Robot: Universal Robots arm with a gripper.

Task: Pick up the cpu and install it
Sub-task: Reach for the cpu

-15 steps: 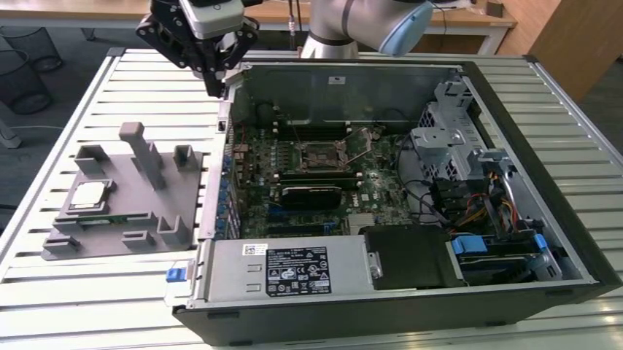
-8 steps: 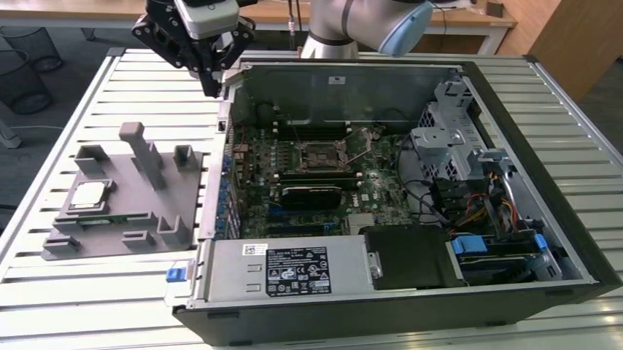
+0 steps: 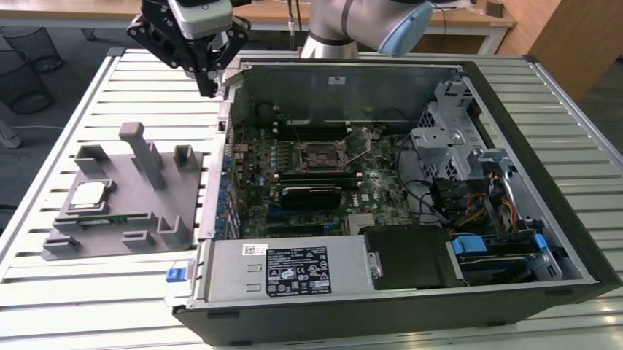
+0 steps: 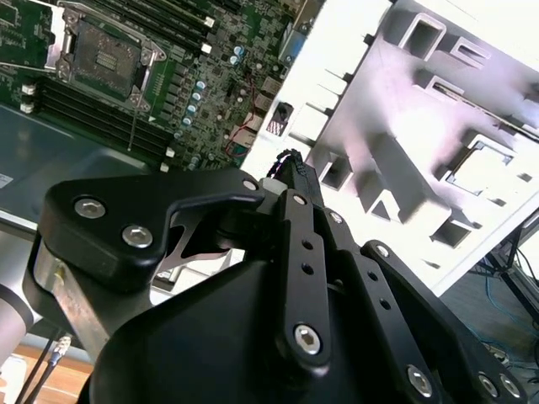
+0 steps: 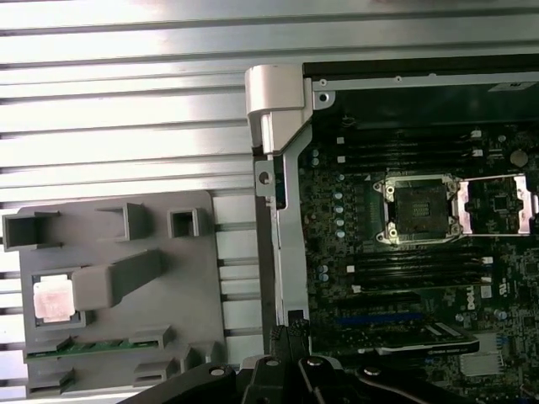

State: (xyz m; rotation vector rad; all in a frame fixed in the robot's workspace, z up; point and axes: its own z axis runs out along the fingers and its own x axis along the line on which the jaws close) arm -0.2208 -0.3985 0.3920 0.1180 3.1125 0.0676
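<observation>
Exterior view: the open computer case (image 3: 341, 91) is seen with the grey fixture (image 3: 117, 164) just beside it, at the exterior view's left. The gripper (image 3: 209, 87) is held above the case corner nearest the fixture. The socket (image 3: 319, 155) is seen bare, its frame raised. The cpu (image 3: 90, 194) is seated flat in a fixture recess, well apart from the gripper. The fingers (image 4: 296, 181) appear pressed together on nothing, though their tips are partly hidden. For a clean pick, they should be spread wider than the chip, squared to its edges, and closed on the rim alone.
</observation>
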